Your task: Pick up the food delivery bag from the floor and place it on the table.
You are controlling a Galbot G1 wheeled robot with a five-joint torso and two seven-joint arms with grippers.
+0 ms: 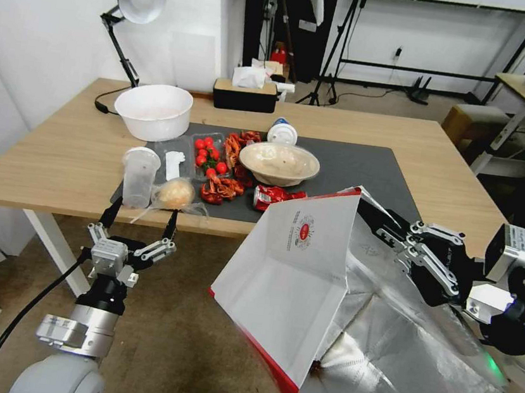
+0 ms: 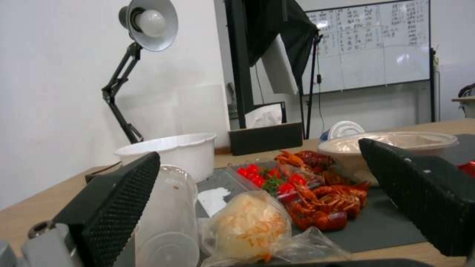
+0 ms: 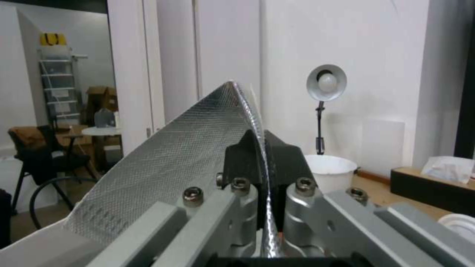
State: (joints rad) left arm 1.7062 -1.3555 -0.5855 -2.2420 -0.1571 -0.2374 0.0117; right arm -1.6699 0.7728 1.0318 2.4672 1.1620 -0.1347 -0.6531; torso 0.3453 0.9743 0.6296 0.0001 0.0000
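The food delivery bag (image 1: 302,290) was held off the floor (image 1: 181,339), its foil rim pinched between the pressed-together fingers of the right gripper (image 1: 379,227), just short of the table (image 1: 56,158) edge. The bag hung below and to the left of that gripper, mouth gaping. The left gripper (image 1: 140,218) was parked spread wide at the near table edge, by a clear cup (image 1: 139,175). Judgement: the bag should be raised clear of the edge and set on bare mat (image 1: 367,171) ahead of the gripper, away from the crushed can (image 1: 275,196).
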